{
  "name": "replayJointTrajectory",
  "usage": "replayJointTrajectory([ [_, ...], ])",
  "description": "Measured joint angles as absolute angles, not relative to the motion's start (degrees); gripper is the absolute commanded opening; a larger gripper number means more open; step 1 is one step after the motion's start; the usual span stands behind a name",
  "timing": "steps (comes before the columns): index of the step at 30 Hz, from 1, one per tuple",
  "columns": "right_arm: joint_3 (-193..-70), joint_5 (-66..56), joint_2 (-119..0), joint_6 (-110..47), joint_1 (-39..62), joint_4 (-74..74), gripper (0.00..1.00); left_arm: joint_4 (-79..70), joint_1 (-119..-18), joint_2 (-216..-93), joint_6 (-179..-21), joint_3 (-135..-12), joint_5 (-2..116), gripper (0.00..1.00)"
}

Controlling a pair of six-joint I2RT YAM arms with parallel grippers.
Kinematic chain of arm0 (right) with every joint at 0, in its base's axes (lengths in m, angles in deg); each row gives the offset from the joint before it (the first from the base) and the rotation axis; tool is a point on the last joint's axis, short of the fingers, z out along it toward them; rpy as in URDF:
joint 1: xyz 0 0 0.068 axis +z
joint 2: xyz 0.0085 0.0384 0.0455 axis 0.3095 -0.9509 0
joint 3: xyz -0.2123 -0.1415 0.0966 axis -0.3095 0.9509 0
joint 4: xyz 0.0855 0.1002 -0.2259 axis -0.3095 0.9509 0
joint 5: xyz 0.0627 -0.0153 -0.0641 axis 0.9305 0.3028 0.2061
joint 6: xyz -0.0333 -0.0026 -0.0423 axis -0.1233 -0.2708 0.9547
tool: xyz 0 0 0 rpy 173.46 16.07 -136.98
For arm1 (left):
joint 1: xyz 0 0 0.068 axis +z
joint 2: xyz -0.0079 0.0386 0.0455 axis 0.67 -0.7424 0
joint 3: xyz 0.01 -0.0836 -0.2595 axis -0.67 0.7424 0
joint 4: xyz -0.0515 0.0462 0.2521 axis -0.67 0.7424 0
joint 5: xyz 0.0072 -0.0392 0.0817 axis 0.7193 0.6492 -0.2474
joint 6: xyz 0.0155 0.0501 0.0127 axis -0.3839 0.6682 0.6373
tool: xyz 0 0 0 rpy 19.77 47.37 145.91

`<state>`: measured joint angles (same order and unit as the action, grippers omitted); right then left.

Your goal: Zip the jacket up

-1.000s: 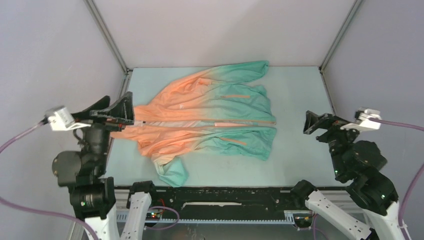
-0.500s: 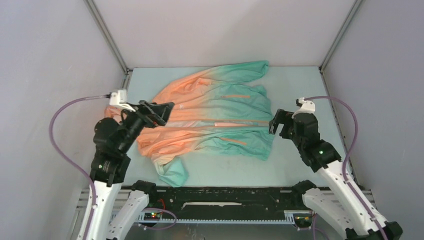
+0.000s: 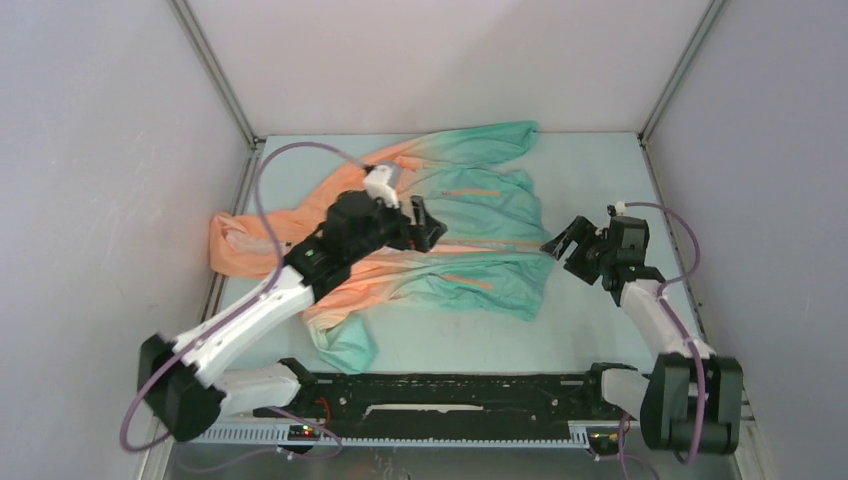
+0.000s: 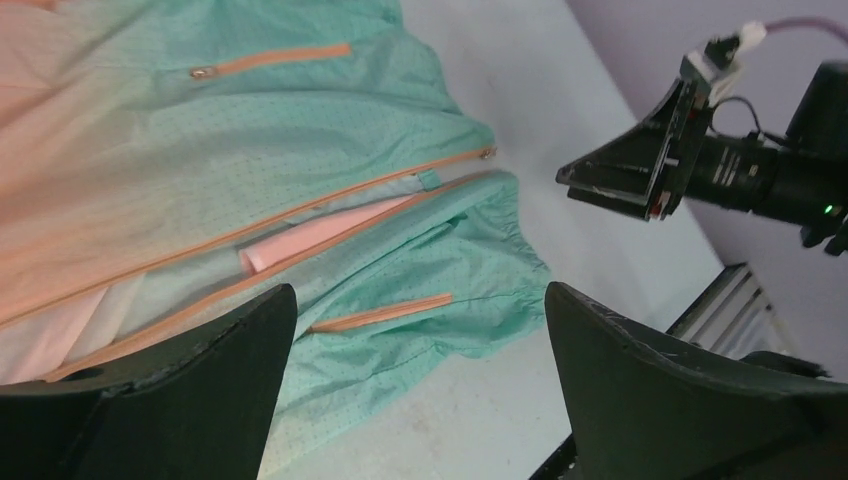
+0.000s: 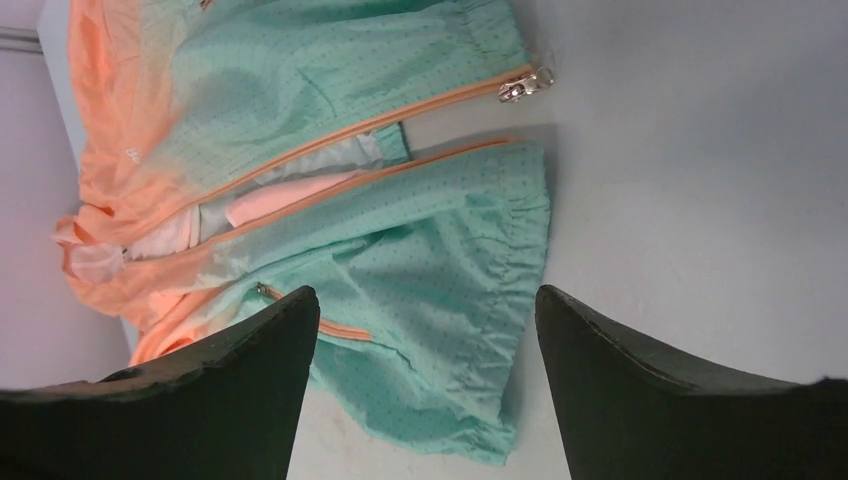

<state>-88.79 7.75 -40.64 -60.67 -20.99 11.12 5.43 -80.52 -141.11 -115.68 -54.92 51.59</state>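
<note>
The jacket (image 3: 470,205), peach-orange fading to teal-green, lies flat on the table with its hem to the right. Its central zipper is open, with pale lining showing in the gap (image 4: 300,240). The silver zipper slider (image 5: 524,86) sits at the hem end of the far zipper edge. One orange pocket strip (image 4: 272,60) is on the far panel, another (image 4: 380,312) on the near panel. My left gripper (image 3: 428,224) hovers open over the jacket's middle. My right gripper (image 3: 566,243) hovers open just right of the hem, near the slider.
The jacket lies on a pale table (image 3: 600,170) enclosed by grey walls with metal corner posts (image 3: 215,75). A black rail (image 3: 450,385) runs along the near edge. A teal sleeve cuff (image 3: 345,345) reaches toward that rail. Purple cables trail from both arms.
Both arms swung in from the sides. The left gripper moved right over the jacket's middle. The right gripper moved left and down to the hem. The jacket has not moved.
</note>
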Motion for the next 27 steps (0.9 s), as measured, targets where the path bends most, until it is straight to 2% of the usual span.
replayJointTrajectory([
  [5,-87.79,13.81,-50.0,-62.22,-25.58,3.67,0.72,4.69,-84.46,-155.86,-112.84,-63.6,51.11,0.93],
  [9,-87.13,17.89,-57.32,-64.45,-29.4,-3.19,0.6,3.62,-85.35,-166.07,-111.4,-71.95,52.84,0.91],
  [16,-86.87,22.97,-66.93,-67.84,-30.32,-12.94,0.54,5.67,-85.35,-181.22,-108.16,-85.7,55.53,0.87],
  [20,-86.56,24.93,-70.54,-69.19,-30.39,-16.72,0.53,7.05,-85.35,-186.72,-106.63,-90.99,57.04,0.86],
  [23,-86.54,25.87,-72.03,-69.24,-30.56,-18.6,0.48,7.16,-85.35,-189.19,-106.39,-92.84,58.59,0.85],
  [27,-86.54,26.66,-73.75,-69.28,-30.67,-21.11,0.33,6.92,-85.35,-191.25,-106.52,-93.04,60.55,0.8],
])
